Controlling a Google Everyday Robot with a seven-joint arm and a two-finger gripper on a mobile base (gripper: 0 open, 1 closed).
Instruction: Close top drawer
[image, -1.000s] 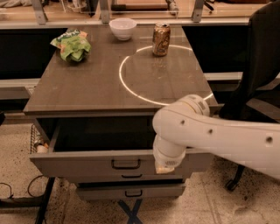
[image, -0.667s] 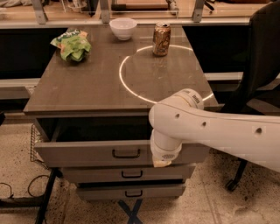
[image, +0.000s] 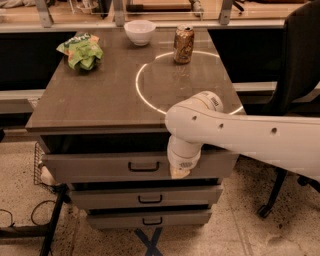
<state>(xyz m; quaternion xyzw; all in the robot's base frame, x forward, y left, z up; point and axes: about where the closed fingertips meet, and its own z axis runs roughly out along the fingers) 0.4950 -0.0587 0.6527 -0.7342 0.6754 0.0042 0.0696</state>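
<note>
1. The top drawer (image: 95, 169) has been driven well in over the last second. The deep open box seen then is now reduced to a dark slot under the tabletop (image: 100, 105), with the front panel still standing a little out.
2. Its black handle (image: 144, 166) is found just left of the gripper (image: 180, 171), which is set against the front panel. Whether the gripper is spread or pressed together cannot be told.
3. The close is judged nearly done; a short further push inward is thought to be needed.
4. Below the gripper, the two lower drawers (image: 145, 198) are seen shut.
5. On the tabletop, a green chip bag (image: 80, 50) is seen behind and far left of the gripper. A white bowl (image: 140, 31) is spotted further back and slightly left, and a can (image: 183, 45) straight behind.
6. Well to the right, a dark office chair (image: 300, 65) is noted, with speckled floor (image: 240, 235) beneath.
</note>
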